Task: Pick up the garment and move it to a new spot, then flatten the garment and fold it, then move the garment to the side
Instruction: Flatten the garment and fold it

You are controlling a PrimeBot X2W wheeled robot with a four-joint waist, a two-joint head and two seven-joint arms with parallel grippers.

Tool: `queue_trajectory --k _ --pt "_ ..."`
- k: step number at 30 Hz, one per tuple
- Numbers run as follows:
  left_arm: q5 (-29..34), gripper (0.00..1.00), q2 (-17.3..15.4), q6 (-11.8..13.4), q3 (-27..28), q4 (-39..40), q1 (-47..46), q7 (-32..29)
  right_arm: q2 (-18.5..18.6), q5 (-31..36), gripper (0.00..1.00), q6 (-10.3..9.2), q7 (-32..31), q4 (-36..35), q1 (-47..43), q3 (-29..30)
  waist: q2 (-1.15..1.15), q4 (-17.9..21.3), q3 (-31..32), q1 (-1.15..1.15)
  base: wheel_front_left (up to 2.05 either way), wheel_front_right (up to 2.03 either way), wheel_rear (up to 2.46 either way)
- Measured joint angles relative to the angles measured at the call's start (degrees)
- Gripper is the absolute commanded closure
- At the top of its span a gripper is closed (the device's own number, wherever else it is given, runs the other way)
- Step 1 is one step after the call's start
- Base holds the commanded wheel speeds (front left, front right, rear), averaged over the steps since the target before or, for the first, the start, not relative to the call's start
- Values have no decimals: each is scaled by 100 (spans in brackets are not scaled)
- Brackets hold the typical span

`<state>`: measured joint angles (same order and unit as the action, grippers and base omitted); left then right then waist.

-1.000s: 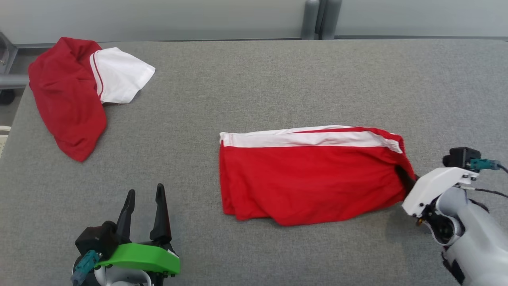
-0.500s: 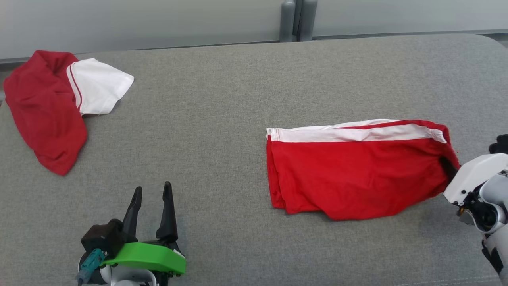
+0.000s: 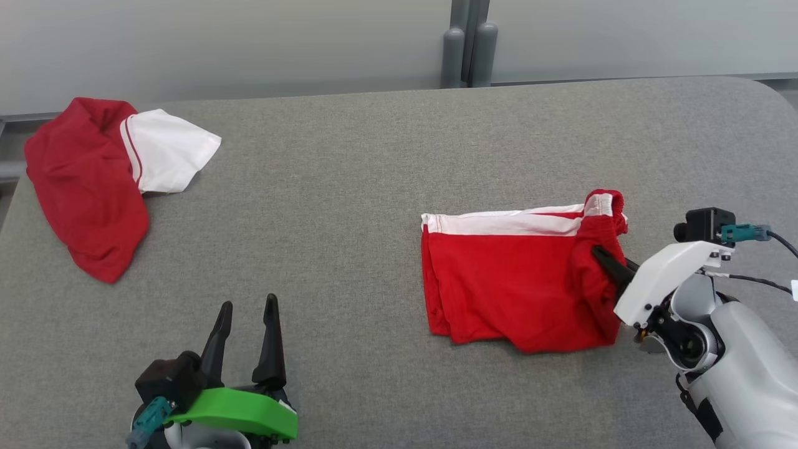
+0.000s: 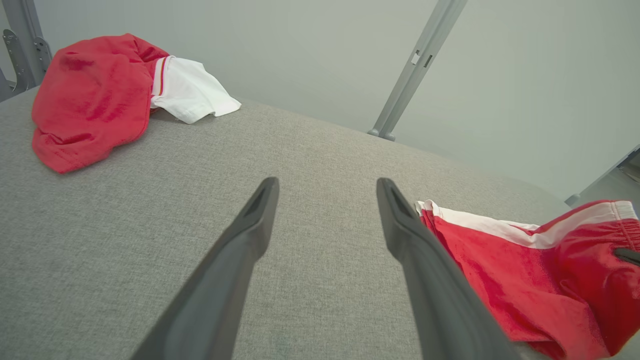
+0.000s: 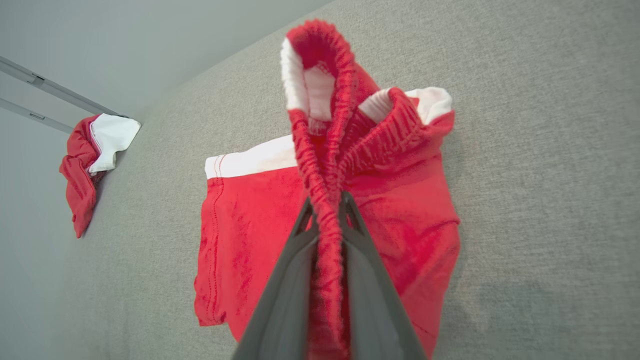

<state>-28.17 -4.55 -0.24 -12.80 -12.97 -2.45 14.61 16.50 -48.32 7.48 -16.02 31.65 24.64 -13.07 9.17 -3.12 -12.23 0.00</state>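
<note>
The garment (image 3: 499,287) is a pair of red shorts with a white side stripe, lying right of centre on the grey table (image 3: 349,206). My right gripper (image 3: 598,254) is shut on its elastic waistband, which is raised and bunched over the right end of the shorts. In the right wrist view the gripper (image 5: 327,200) pinches the gathered waistband, and the rest of the garment (image 5: 240,235) lies flat beyond. My left gripper (image 3: 247,302) stands open at the lower left, holding nothing; in its wrist view the gripper (image 4: 325,182) hovers over bare table, with the garment (image 4: 500,260) to its right.
A second red and white garment (image 3: 93,174) lies crumpled at the far left corner, also visible as the red and white heap (image 4: 95,95) and the small heap (image 5: 82,165). Grey posts (image 3: 464,47) stand behind the table's back edge. The table's right corner is rounded.
The head camera has shifted. My right gripper first dragged the shorts to the right, then lifted the waistband end and carried it back left, so the garment is shorter and bunched. The left arm has stayed put.
</note>
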Motion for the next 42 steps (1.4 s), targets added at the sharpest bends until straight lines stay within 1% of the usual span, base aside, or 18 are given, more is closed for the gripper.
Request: queue_trajectory --k 9,16,29,36,37,38,39,40,42 --pt "-45 0 12 8 -65 20 30 1 -598 548 100 0 -133 -328 58 -277 0 -166 11 0 0 0 0" --pt "-88 0 41 7 -146 -3 7 8 -929 998 100 0 -288 -131 197 -437 0 -306 -26 0 0 0 0" --pt "-155 0 119 -26 -211 -125 -142 20 -1245 1664 100 0 -304 644 572 -689 0 -499 -175 0 0 0 0" --pt "-162 0 134 -38 -216 -196 -207 36 -1328 1780 100 0 -132 996 711 -816 0 -531 -234 0 0 0 0" --pt "-162 0 135 -49 -219 -200 -215 36 -1343 1779 86 0 -98 1033 742 -838 0 -533 -241 0 0 0 0" --pt "-162 0 136 -52 -216 -202 -224 37 -1352 1774 67 0 -54 1069 762 -859 0 -532 -246 0 0 0 0" --pt "-162 0 137 -52 -213 -208 -229 43 -1357 1761 40 0 -38 1098 772 -905 0 -528 -249 0 0 0 0" --pt "-162 0 138 -52 -211 -212 -231 43 -1357 1737 0 0 -7 1121 775 -973 0 -522 -252 0 0 0 0" --pt "-162 0 141 -53 -203 -221 -232 44 -1367 1690 0 0 37 1138 778 -1104 0 -505 -254 0 0 0 0"
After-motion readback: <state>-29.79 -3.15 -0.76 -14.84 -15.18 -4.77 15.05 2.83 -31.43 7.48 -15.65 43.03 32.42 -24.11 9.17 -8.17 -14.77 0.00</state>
